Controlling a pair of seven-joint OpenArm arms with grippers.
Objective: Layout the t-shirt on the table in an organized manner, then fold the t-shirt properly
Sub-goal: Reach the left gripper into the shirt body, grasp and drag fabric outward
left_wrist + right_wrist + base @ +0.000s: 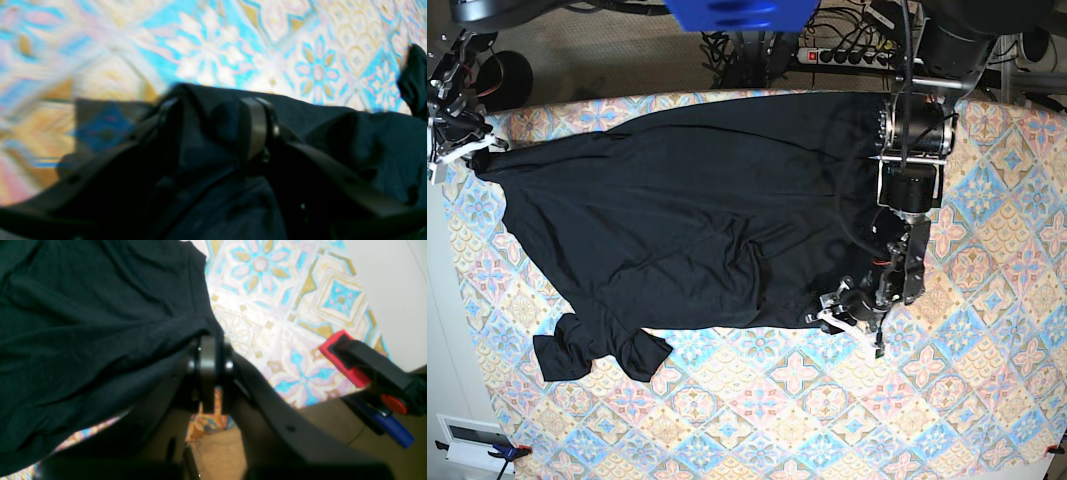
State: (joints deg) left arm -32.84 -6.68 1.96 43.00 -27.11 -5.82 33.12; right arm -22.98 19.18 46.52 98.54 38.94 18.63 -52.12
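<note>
Lying spread across the far half of the table [987, 400], the black t-shirt [687, 230] is mostly opened out, with one sleeve bunched into a twisted knot near the front left of the base view and wrinkles running through its middle.

The left arm, on the right side of that view, reaches down from the far edge, its links stretched over the shirt toward the cloth's near hem. The left gripper [847, 318] sits at that hem, tilted low and pointing leftward along the fabric edge. In the left wrist view the left gripper [213, 133] has its two fingers [252, 128] standing apart over a raised fold of dark cloth; the fabric lies between and under them, but the blurred frame does not show either finger pressing on it, so the claw reads as spread rather than pinching.

The right arm is at the far left corner of the table in the base view, folded in close to the edge. The right gripper [467, 150] is at the tip of the shirt's corner there. In the right wrist view the right gripper [210, 346] has its jaws pressed together on the edge of the black cloth, which pulls into taut creases fanning away from the pinch. A red and black clamp [363, 365] grips the table edge just beside it.
</note>
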